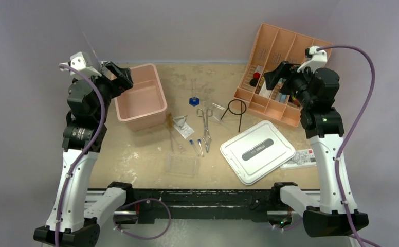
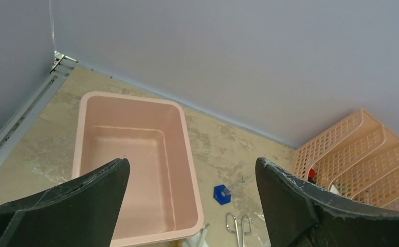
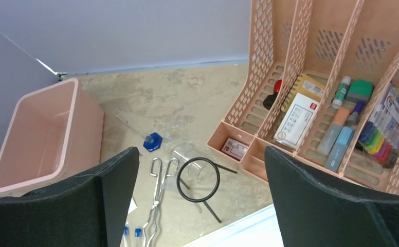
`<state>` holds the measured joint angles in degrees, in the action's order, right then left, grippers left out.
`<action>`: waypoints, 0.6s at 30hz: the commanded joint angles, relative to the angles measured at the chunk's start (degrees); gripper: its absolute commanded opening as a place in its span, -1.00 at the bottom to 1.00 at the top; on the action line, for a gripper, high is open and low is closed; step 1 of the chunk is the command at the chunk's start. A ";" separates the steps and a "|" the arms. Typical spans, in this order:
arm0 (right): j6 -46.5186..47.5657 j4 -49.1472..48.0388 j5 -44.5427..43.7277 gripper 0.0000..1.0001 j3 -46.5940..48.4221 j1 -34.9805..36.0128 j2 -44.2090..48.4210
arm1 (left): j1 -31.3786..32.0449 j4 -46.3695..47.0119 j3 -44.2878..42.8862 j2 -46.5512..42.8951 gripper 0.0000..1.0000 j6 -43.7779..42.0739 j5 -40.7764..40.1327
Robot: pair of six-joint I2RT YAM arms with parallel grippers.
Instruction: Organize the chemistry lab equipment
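Loose lab items lie mid-table: steel scissor-handled forceps (image 1: 205, 123), a black wire ring on three legs (image 1: 236, 108), blue-capped thin tubes (image 1: 196, 146), a clear plastic tray (image 1: 181, 164), a wire triangle (image 1: 181, 123) and a blue-based glass piece (image 1: 194, 100). My left gripper (image 1: 124, 76) is open and empty, raised over the pink bin (image 1: 141, 96). My right gripper (image 1: 270, 75) is open and empty, raised by the peach organiser (image 1: 269, 108). The right wrist view shows the ring (image 3: 198, 179), forceps (image 3: 157, 198) and blue base (image 3: 152, 141). The left wrist view shows the blue base (image 2: 221, 193).
The pink bin (image 2: 135, 170) is empty. The peach slotted organiser (image 3: 310, 77) holds markers, boxes and cards. A white lidded box (image 1: 257, 151) lies front right, with a printed card (image 1: 300, 158) beside it. The walls stand close behind.
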<state>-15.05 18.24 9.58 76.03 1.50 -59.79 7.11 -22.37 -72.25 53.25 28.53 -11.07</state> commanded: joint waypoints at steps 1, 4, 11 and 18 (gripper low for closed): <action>-3.59 -2.57 -3.48 0.89 -0.91 0.31 1.74 | -0.60 5.75 1.42 -3.60 0.87 1.56 -1.71; -4.92 -1.46 -3.20 0.90 -3.08 0.31 2.33 | -0.68 5.48 2.65 -4.64 0.89 3.68 -1.56; -8.33 3.47 -3.38 0.96 -7.02 0.31 2.23 | -0.70 7.51 7.71 -5.51 0.89 4.79 9.47; -10.12 8.66 1.52 0.91 -6.71 0.35 -8.67 | 0.08 20.07 17.33 -6.18 0.76 15.03 24.19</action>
<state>-22.61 23.64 7.09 68.88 1.52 -62.13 6.76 -13.10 -59.02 47.31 35.44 2.90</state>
